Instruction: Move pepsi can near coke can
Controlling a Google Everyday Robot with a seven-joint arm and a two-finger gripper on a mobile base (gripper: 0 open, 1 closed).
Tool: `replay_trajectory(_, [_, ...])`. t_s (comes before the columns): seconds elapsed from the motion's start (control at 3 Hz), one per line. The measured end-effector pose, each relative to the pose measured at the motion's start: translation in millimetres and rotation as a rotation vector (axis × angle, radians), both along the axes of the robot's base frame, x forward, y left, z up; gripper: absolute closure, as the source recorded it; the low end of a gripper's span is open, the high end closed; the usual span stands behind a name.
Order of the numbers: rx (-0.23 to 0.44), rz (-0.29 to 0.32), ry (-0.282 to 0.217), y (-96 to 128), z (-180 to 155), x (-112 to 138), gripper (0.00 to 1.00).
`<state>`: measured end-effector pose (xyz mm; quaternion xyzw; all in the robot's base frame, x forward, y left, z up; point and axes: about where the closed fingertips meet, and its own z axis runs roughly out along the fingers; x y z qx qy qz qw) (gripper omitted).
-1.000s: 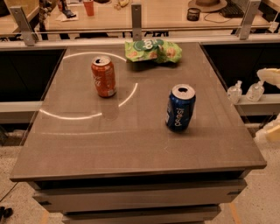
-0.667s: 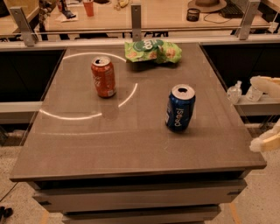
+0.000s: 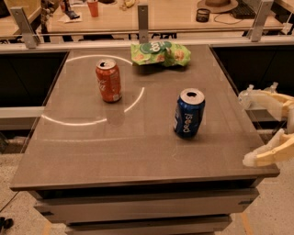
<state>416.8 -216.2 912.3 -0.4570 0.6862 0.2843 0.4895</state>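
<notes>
The pepsi can (image 3: 189,113), dark blue with white lettering and a silver top, stands upright right of the table's middle. The coke can (image 3: 108,80), red-orange with a silver top, stands upright at the back left, well apart from the blue can. My gripper (image 3: 257,126) comes in from the right edge of the view, at the table's right side, right of the pepsi can and apart from it. Its two pale fingers (image 3: 268,153) are spread wide, with nothing between them.
A green snack bag (image 3: 160,53) lies at the back of the brown table (image 3: 138,156). A railing with metal posts (image 3: 144,19) and a desk with a red cup (image 3: 93,7) stand behind. Dark gaps flank the table.
My gripper has moved left into view from the right edge, closer to the table's right side. Both cans and the bag have not moved.
</notes>
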Motion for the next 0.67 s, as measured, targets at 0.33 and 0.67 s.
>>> replay_trajectory(0.33, [0.028,-0.060,-0.002,1.6,-6.4,11.4,0.00])
replay_trajectory(0.67, [0.028,-0.070,-0.006,1.3,-6.4,14.0,0.00])
